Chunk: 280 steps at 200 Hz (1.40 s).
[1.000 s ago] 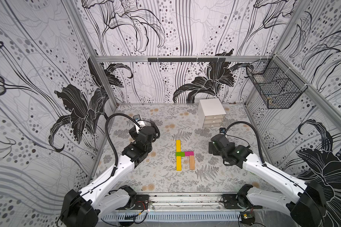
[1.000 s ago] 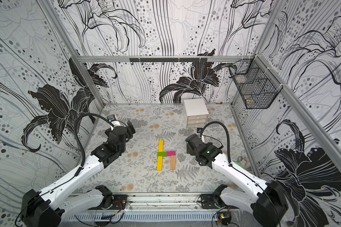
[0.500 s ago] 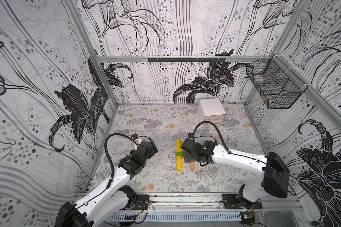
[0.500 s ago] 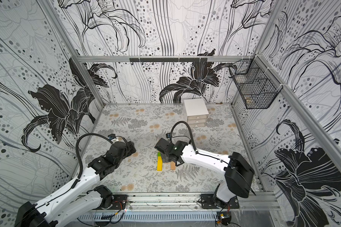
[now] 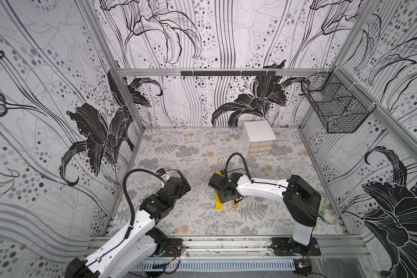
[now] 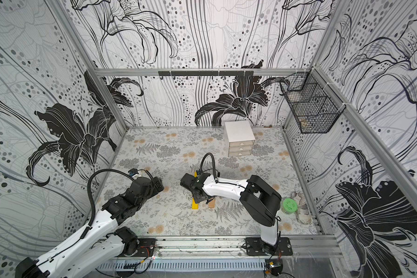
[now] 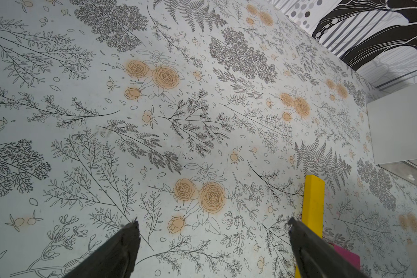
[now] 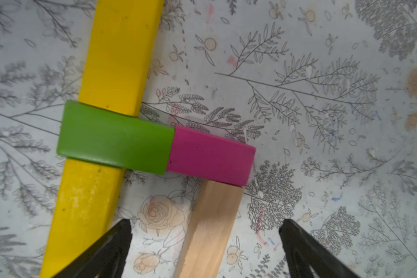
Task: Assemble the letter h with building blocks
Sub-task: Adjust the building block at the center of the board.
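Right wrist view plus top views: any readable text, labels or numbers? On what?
No text can be read anywhere.
Green block, magenta block, tan block, yellow blocks: plain faces, no print.
Drawer unit: blank, no label.
Green lid: faint marks, too small to read.

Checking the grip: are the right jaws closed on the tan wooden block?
No, the right gripper has its jaws wide open, clear of the tan wooden block.
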Each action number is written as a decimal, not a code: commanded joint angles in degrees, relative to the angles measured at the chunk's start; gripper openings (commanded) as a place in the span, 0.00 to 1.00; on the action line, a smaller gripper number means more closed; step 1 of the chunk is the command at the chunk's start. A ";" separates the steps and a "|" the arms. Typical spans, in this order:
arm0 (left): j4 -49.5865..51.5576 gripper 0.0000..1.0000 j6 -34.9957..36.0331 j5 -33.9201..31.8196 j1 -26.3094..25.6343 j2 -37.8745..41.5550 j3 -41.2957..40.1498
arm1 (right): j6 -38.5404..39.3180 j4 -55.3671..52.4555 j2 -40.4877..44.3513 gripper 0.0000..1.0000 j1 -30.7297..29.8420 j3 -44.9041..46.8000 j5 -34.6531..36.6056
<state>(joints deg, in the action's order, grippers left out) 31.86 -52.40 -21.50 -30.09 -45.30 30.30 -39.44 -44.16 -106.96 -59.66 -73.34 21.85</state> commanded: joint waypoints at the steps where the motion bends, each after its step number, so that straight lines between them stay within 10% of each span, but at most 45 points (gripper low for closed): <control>1: -0.18 0.99 -0.93 0.43 0.29 0.49 -0.94 | 0.77 -1.03 -1.75 1.00 0.13 -1.86 -0.23; 212: -0.02 0.99 -0.43 1.44 0.26 0.74 -1.31 | 1.67 0.66 -4.41 1.00 2.36 -1.50 -2.82; 280: -0.92 0.99 1.77 2.57 0.22 -0.87 0.67 | 2.35 -3.77 10.01 1.00 1.50 -2.39 1.66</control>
<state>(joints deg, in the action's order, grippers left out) 32.21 -52.40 -19.40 -30.04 -45.28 29.67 -37.91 -43.40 -105.47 -57.67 -73.63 19.55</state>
